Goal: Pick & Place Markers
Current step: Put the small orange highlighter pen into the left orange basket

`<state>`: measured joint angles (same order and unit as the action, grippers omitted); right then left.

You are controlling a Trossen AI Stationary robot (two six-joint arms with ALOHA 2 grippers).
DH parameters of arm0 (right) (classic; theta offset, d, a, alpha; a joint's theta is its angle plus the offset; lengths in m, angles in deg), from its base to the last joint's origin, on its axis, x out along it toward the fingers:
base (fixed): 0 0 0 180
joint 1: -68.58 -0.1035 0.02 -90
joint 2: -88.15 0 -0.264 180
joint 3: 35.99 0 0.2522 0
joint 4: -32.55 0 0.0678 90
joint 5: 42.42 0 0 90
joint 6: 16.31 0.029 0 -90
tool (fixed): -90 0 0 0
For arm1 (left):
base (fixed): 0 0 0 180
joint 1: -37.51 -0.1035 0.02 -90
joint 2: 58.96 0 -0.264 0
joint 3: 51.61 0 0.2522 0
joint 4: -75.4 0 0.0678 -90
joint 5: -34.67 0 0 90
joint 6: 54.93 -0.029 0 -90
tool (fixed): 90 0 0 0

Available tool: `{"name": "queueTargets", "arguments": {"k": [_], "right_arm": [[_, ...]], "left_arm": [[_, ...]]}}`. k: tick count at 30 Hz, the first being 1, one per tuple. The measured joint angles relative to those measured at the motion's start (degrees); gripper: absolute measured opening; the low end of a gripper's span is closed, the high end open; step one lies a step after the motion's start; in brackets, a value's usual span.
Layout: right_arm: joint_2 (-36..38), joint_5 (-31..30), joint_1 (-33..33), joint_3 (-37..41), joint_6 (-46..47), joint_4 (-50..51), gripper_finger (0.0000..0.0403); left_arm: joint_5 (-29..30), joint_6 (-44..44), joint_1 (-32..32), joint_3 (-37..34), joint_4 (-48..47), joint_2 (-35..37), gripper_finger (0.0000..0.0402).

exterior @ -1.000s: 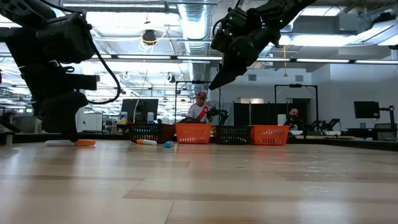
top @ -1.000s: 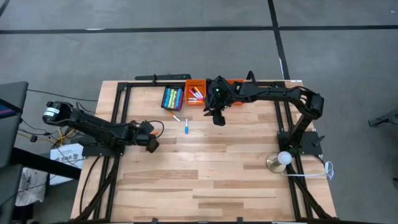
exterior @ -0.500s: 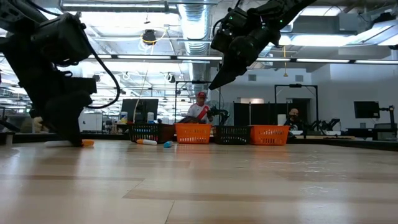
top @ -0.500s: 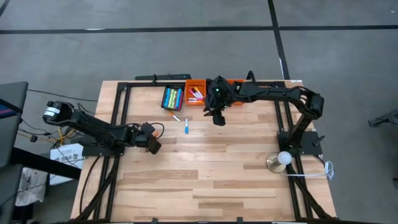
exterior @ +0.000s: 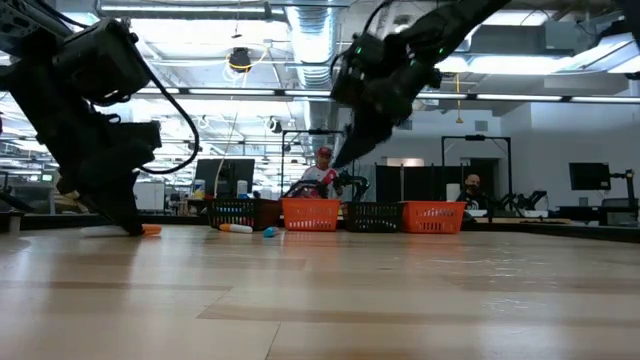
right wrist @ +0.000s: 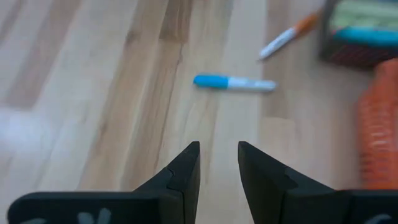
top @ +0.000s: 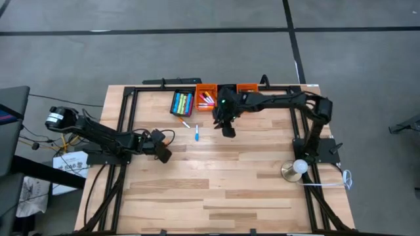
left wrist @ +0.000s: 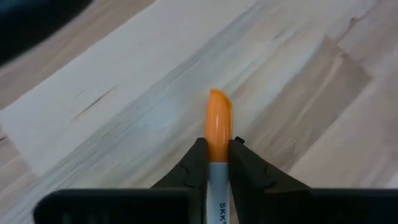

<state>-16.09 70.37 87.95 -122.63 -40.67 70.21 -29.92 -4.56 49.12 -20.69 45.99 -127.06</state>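
1. Fingers of the left gripper (left wrist: 217,163) were pinched tight on an orange-capped marker (left wrist: 219,127), the cap jutting forward past the tips and the white barrel running back between them. In the high view this gripper (top: 164,155) sat low over the table (top: 216,190) at about nine o'clock from the table's middle, well in from the left edge. The low view showed its tips down at the wood with the orange cap (exterior: 150,230) just beside them.

2. Bare boards lay open all around the left gripper, most of all toward six o'clock, where the left part of the table's near half carried nothing.

3. Two loose markers lay toward twelve o'clock of the table's middle: an orange-tipped one (top: 186,123) just below the black bin (top: 182,103), and a blue-capped one (top: 196,133) at five o'clock from it, the two near each other but apart. Coloured markers filled the black bin, and more lay in the orange bin (top: 207,99) touching its right side.

4. The right gripper (top: 227,128) hung clear above the table, at three o'clock from the blue-capped marker. Its fingers (right wrist: 185,168) stood partly apart with only wood showing between them, gripping nothing. From its wrist camera the blue-capped marker (right wrist: 233,83) lay ahead.

5. Further bins lined the far edge behind it.
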Motion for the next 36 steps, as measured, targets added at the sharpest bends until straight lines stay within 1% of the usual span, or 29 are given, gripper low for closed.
{"name": "queueTargets", "arguments": {"k": [4,6,9,11,12,14,17,19,20,22,24,27,31,34,36], "right_arm": [[-5.8,-0.2,-1.4,0.0,-1.1,-4.5,0.0096],[-7.9,-0.2,-1.9,0.0,-1.1,-9.1,0.0094],[-9.5,-0.2,-2.4,0.0,-0.1,-14.3,0.0090],[-9.3,1.0,-2.7,0.0,-0.2,-14.5,0.0088],[-9.0,2.6,-2.8,0.0,-0.6,-14.4,0.0087],[-8.0,9.7,-2.9,0.0,-1.2,-13.3,0.0086],[-7.0,25.5,-3.0,-0.2,-2.4,-13.5,0.0087],[-6.5,34.2,-3.2,0.0,-3.7,-13.1,0.0086],[-6.4,37.1,-3.4,-0.1,-4.5,-13.4,0.0085],[-5.8,41.0,-3.9,0.0,-5.4,-13.0,0.0082],[-5.5,42.8,-4.6,0.0,-5.4,-13.8,0.0077],[-5.6,43.0,-6.1,0.0,-5.5,-14.1,0.0071],[-5.4,43.4,-8.2,0.0,-5.2,-16.7,0.0063],[-2.4,45.0,-8.9,0.0,-4.6,-16.8,0.0057],[0.9,44.9,-8.7,0.0,-4.8,-13.9,0.0050]], "left_arm": [[-2.0,-3.6,0.1,-0.1,5.2,-0.1,0.0049],[-3.6,-6.3,0.2,-0.1,8.9,-0.1,0.0047],[-3.7,-10.2,0.4,-0.1,13.4,0.1,0.0039],[-3.5,-12.7,1.0,-0.1,16.5,0.2,0.0039],[-3.4,-14.0,1.3,0.0,17.9,0.2,0.0039],[-2.7,-16.8,1.9,0.0,21.4,0.4,0.0042],[-1.8,-22.5,2.8,0.0,28.1,0.8,0.0044],[-1.2,-27.0,3.3,0.1,33.5,0.9,0.0042],[-0.5,-29.2,3.7,0.1,36.1,1.1,0.0041],[0.0,-32.9,4.7,0.1,41.8,1.3,0.0041],[0.0,-36.1,5.6,0.1,46.5,1.3,0.0045],[0.1,-39.7,6.7,0.1,51.6,1.4,0.0046],[0.1,-41.4,7.1,0.1,53.6,1.3,0.0044],[0.7,-41.4,7.1,0.1,53.6,1.4,0.0046],[0.8,-41.4,7.1,0.1,53.7,1.4,0.0048]]}}
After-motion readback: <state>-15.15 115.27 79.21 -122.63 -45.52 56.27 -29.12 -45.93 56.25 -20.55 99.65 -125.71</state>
